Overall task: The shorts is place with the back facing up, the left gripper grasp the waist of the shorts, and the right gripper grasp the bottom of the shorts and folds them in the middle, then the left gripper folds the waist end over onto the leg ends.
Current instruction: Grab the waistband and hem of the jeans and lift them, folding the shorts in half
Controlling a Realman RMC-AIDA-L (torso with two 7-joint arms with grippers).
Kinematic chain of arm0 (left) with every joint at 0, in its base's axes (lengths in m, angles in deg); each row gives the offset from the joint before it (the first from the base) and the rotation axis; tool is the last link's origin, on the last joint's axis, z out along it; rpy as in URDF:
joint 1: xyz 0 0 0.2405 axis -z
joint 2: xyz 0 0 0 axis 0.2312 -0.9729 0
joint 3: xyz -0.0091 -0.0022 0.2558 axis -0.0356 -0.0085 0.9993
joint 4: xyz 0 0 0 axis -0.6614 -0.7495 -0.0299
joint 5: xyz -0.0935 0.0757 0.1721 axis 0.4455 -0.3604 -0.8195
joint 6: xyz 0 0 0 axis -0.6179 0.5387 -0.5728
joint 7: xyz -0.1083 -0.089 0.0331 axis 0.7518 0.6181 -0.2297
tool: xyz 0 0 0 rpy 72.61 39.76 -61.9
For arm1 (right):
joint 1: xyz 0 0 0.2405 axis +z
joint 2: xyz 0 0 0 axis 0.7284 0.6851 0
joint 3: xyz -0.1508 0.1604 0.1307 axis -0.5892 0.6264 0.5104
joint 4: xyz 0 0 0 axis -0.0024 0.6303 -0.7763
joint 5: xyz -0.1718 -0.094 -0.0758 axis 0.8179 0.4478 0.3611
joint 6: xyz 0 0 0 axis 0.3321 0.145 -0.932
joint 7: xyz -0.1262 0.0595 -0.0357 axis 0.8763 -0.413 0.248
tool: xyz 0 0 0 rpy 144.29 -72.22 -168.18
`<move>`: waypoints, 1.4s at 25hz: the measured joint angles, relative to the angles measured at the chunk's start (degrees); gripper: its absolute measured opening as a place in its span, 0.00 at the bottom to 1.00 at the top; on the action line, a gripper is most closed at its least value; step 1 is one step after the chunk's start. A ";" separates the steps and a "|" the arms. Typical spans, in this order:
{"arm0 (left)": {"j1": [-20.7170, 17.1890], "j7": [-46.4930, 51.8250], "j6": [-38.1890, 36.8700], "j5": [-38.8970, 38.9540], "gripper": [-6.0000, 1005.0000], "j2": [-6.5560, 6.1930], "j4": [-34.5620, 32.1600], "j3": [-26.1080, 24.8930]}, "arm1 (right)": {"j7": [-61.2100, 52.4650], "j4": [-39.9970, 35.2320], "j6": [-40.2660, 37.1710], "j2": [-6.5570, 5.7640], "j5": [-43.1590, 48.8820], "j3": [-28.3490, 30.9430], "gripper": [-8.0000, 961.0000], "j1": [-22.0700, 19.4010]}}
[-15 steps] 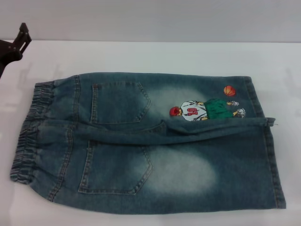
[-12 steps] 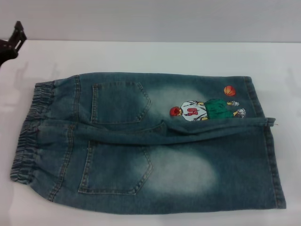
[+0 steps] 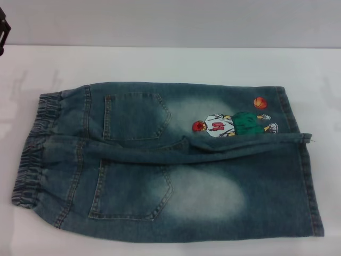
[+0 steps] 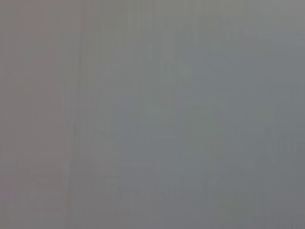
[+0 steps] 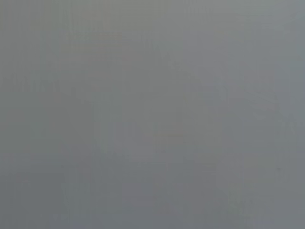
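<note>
Shorts (image 3: 165, 160) of blue faded denim lie flat on the white tabletop (image 3: 176, 61), back side up, with two patch pockets showing. The waist end (image 3: 33, 152) with the puckered elastic band is on the left; the bottom of the shorts (image 3: 306, 176), with straight hems, is on the right. A cartoon basketball player print (image 3: 232, 124) sits on the far leg. The left hand (image 3: 3, 29) shows only as a dark part at the far left edge, well apart from the shorts; whether its fingers are apart or together, I cannot tell. Both wrist views show only plain grey.

Faded blue denim shorts (image 3: 160, 176), seemingly cartoon-printed.
</note>
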State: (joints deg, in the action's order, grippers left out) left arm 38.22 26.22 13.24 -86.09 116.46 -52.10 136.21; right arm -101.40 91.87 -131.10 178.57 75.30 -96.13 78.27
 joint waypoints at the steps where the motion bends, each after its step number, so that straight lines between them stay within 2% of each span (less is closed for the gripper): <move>1: 0.41 -0.06 -5.65 2.90 0.80 0.19 2.74 -0.18 | 0.00 0.00 -0.01 0.00 0.01 -0.01 0.84 0.06; 14: 2.11 2.21 -6.11 3.02 0.79 -0.21 3.39 3.26 | -0.14 0.46 0.01 0.16 -0.06 0.25 0.84 -0.70; 15: 3.48 9.47 -3.34 0.12 0.79 -1.71 2.14 6.13 | -0.14 0.61 0.11 0.17 -0.10 0.25 0.84 -0.81; 16: 4.18 17.68 0.52 -6.75 0.79 -3.92 -1.56 6.39 | -0.15 0.71 0.22 0.17 -0.13 0.24 0.84 -0.88; 18: 4.18 17.68 0.52 -6.75 0.79 -3.92 -1.56 6.39 | -0.16 0.83 0.39 0.18 -0.17 0.26 0.84 -1.04; 19: 4.44 23.29 2.73 -11.93 0.79 -5.19 -4.13 6.21 | -0.17 0.89 0.39 0.17 -0.19 0.28 0.84 -1.12; 20: 4.76 33.09 4.44 -21.42 0.79 -6.99 -8.56 5.59 | -0.17 0.93 0.40 0.17 -0.22 0.30 0.84 -1.21; 22: 4.86 42.79 4.51 -31.14 0.79 -8.51 -12.65 4.08 | -0.17 1.00 0.41 0.18 -0.28 0.32 0.84 -1.37; 23: 4.86 42.79 4.51 -31.14 0.79 -8.51 -12.65 4.08 | -0.17 1.01 0.44 0.17 -0.29 0.32 0.84 -1.38; 24: 4.72 52.34 3.97 -40.76 0.79 -9.74 -16.36 1.42 | -0.17 1.02 0.47 0.15 -0.30 0.32 0.84 -1.40; 27: 4.60 66.05 0.80 -55.63 0.79 -11.15 -20.22 -3.70 | -0.17 0.99 0.54 0.10 -0.33 0.33 0.84 -1.40; 28: 4.60 66.05 0.80 -55.63 0.79 -11.15 -20.22 -3.70 | -0.17 0.96 0.56 0.10 -0.33 0.36 0.84 -1.40; 29: 4.87 74.06 -4.06 -65.71 0.79 -11.94 -21.57 -8.73 | -0.17 0.90 0.58 0.09 -0.34 0.42 0.84 -1.39; 30: 5.17 77.69 -7.99 -71.27 0.79 -12.35 -21.92 -12.16 | -0.17 0.81 0.55 0.06 -0.34 0.50 0.84 -1.34; 31: 5.37 79.96 -10.46 -74.56 0.79 -12.64 -22.10 -14.23 | -0.17 0.71 0.47 0.05 -0.34 0.54 0.84 -1.28; 32: 5.37 79.96 -10.46 -74.56 0.79 -12.64 -22.10 -14.23 | -0.17 0.59 0.34 0.04 -0.34 0.56 0.84 -1.21; 33: 5.65 83.44 -14.37 -79.51 0.79 -13.14 -22.22 -17.39 | -0.17 0.35 0.19 0.02 -0.35 0.58 0.84 -1.17; 34: 5.65 83.44 -14.37 -79.51 0.79 -13.14 -22.22 -17.39 | -0.17 -0.01 0.10 0.01 -0.35 0.59 0.84 -1.15; 35: 5.87 89.10 -20.77 -87.54 0.79 -14.08 -22.33 -22.64 | -0.17 -0.25 0.07 -0.01 -0.35 0.61 0.84 -1.13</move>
State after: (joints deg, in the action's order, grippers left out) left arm 44.09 115.31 -7.53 -173.63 102.38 -74.43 113.57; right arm -101.57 91.62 -131.02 178.56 74.95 -95.52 77.14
